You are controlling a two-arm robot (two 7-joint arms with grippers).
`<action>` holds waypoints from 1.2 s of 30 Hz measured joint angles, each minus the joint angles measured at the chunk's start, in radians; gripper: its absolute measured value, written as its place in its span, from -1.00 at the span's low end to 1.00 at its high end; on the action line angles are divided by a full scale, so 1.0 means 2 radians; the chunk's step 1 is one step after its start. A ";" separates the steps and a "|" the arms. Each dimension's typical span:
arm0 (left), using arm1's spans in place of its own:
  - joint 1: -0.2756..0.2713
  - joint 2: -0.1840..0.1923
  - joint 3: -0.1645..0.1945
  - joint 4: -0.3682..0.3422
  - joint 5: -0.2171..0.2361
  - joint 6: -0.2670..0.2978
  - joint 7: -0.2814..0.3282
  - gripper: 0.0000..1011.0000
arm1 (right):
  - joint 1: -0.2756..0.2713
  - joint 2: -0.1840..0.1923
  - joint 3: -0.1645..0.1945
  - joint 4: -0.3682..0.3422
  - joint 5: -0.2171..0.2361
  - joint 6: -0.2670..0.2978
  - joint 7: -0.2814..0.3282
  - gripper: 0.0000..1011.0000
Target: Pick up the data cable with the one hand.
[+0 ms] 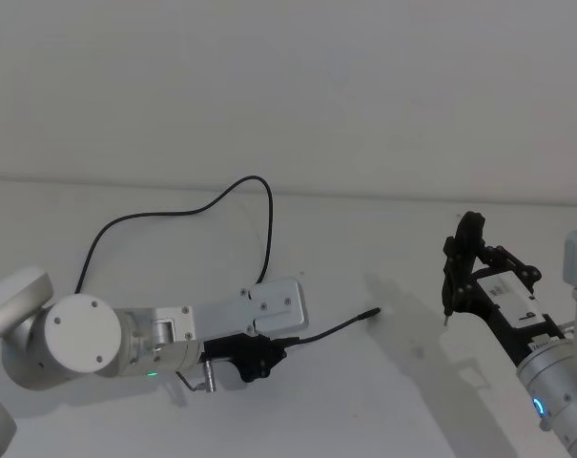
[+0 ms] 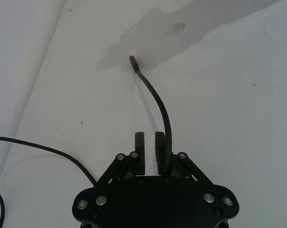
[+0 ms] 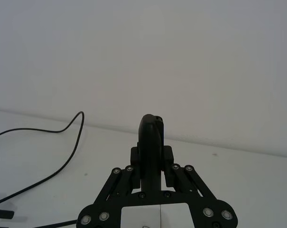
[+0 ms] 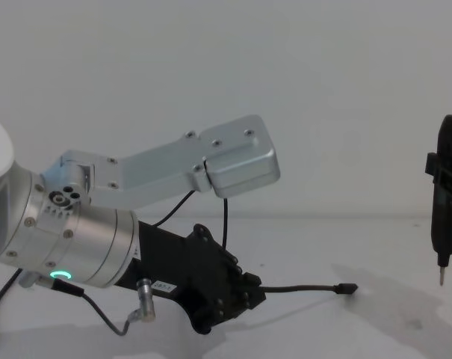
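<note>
The data cable [image 1: 336,328] is a thin black cord. Its free end sticks out from my left gripper [image 1: 280,353] toward the middle of the table and ends in a small plug [image 1: 372,311]. In the left wrist view the cable [image 2: 156,99] runs close along one finger [image 2: 159,147] of the left gripper [image 2: 150,135], whose jaws are nearly together. The chest view shows the cable [image 4: 300,287] just above the table beside that gripper [image 4: 255,293]. Behind the arm, the rest of the cord loops across the table.
My right gripper [image 1: 464,272] hovers at the right, shut on a slim black tool [image 3: 150,128] whose thin metal tip [image 4: 441,280] points down. A short dark wire with a silver connector [image 4: 140,313] hangs under the left wrist. The table is white, with a plain wall behind it.
</note>
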 joint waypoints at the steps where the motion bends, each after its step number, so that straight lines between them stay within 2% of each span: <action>1: 0.000 0.000 0.000 0.000 0.000 0.000 0.000 -0.74 | 0.000 0.000 0.000 0.000 0.000 0.000 0.000 -0.47; 7: 0.000 0.000 0.000 0.000 0.000 0.000 0.000 -1.00 | 0.000 0.000 0.000 0.000 0.000 0.000 0.000 -0.47; 28: 0.000 -0.001 0.000 0.001 0.001 -0.001 0.001 -1.00 | 0.000 0.000 0.000 0.000 0.000 0.000 0.000 -0.47; 36: 0.004 0.002 -0.007 -0.003 0.000 -0.019 0.002 -1.00 | 0.002 0.000 0.003 -0.002 0.001 -0.003 0.005 -0.47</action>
